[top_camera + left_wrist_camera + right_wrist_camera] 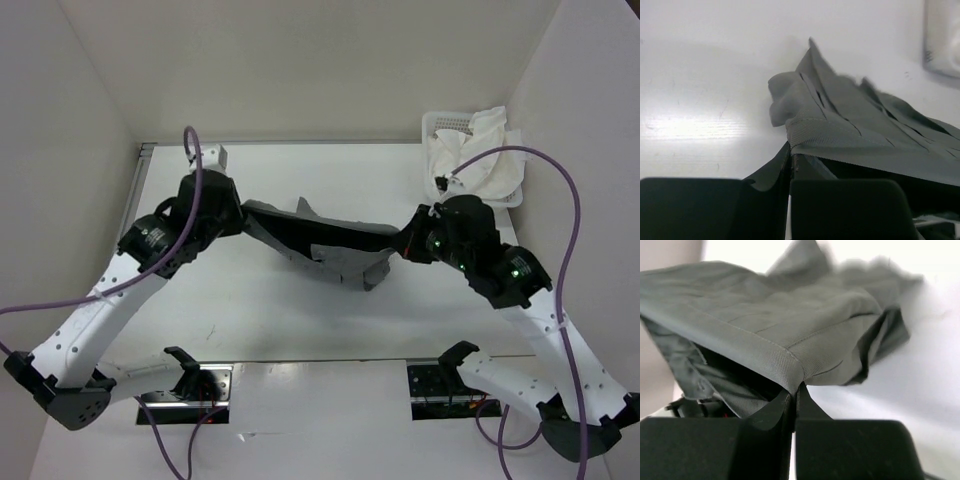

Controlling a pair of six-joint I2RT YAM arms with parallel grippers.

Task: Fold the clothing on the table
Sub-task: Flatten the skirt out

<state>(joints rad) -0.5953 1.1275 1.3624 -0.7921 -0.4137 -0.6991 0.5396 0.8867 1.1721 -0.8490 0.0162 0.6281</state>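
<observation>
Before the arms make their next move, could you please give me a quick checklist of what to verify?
1. Grip of left claw on the grey garment edge: ok, shut on it.
2. Grip of right claw on a hemmed corner: ok, shut on it.
3. Garment spans between both claws: ok.
4. Fabric smooth and flat: not ok, wrinkled and bunched.
5. Number of layers pinched: cannot tell.
6. White basket apart from the garment: ok.

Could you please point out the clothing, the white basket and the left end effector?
clothing [345,260]: top external view, on its grey front flap.
basket [448,122]: top external view, on its slotted rim.
left end effector [790,172]: left wrist view, between its fingertips, shut on the clothing.
</observation>
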